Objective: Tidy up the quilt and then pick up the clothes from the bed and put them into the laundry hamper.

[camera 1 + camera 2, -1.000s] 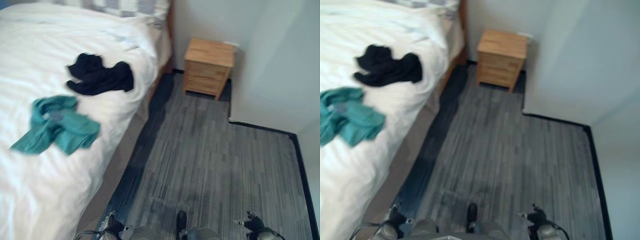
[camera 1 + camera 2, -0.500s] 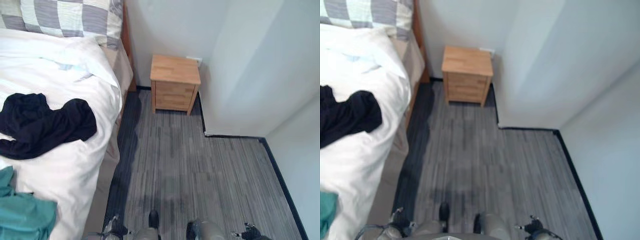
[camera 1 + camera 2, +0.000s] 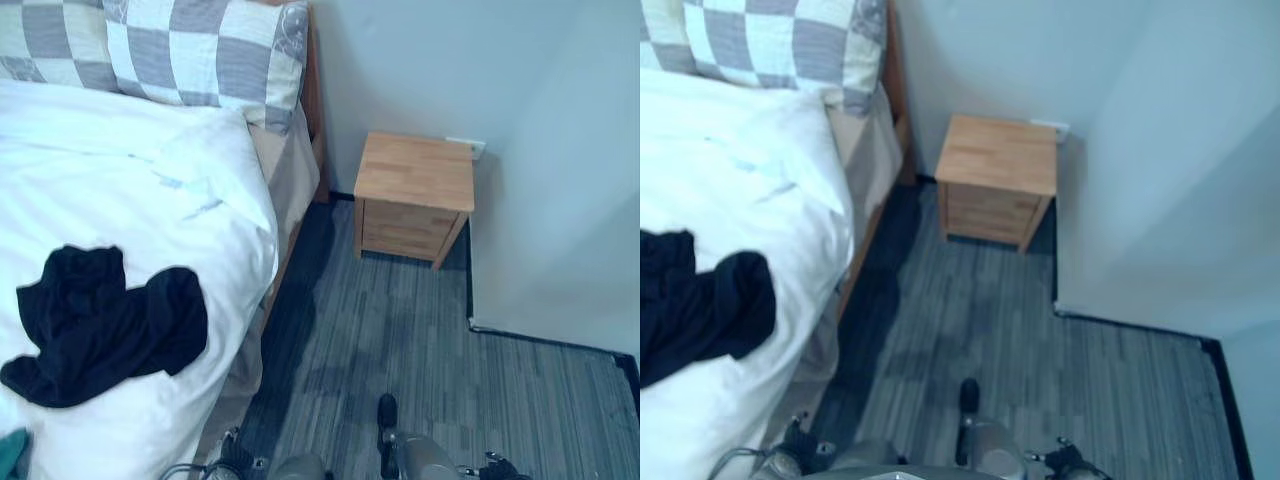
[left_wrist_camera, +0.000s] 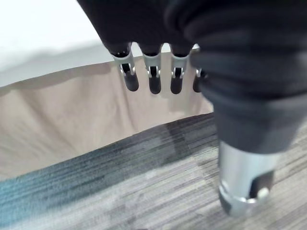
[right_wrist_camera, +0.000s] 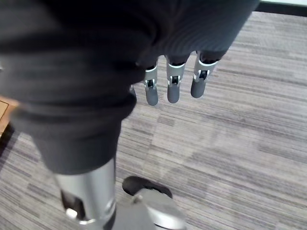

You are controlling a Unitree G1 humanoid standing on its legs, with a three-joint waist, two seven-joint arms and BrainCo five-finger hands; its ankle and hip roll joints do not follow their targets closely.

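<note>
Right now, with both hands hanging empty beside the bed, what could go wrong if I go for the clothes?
The black garment lies near the quilt's edge, but the left hand may have to stretch. Its spread sleeves could trail or drag the quilt. Only a corner of the teal garment shows, so it could get missed. The right hand hangs over the floor.

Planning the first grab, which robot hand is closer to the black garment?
Left. The left robot hand hangs beside the bed bearing the black garment; the right robot hand hangs over floor farther away.

One black garment (image 3: pixel 105 325), two checked pillows (image 3: pixel 205 55), one wooden nightstand (image 3: pixel 415 195)
</note>
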